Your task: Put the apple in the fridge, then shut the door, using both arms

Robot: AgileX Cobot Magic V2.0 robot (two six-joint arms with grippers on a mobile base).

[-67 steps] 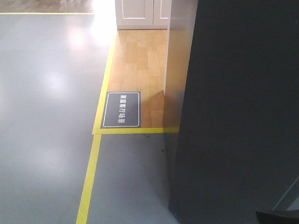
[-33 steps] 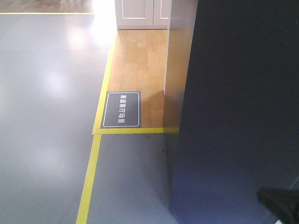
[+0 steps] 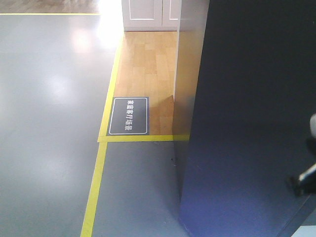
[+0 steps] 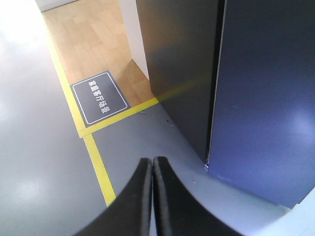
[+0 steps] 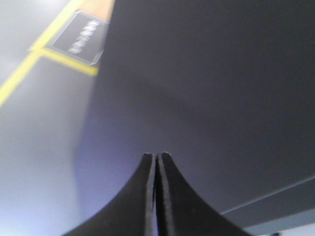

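The dark grey fridge stands at the right, and its flat door fills the right half of the front view. In the left wrist view the fridge side and the door meet at a thin dark seam, and no white inside shows. The apple is out of view. My left gripper is shut and empty, above the grey floor left of the fridge. My right gripper is shut and empty, close in front of the door. The right arm shows blurred at the right edge.
Yellow tape lines run across the grey floor. A dark floor sign lies on the wooden floor left of the fridge. A white cabinet stands at the back.
The right arm has risen from the bottom right corner of the front view up along the right edge, in front of the door. The fridge and door look unmoved.
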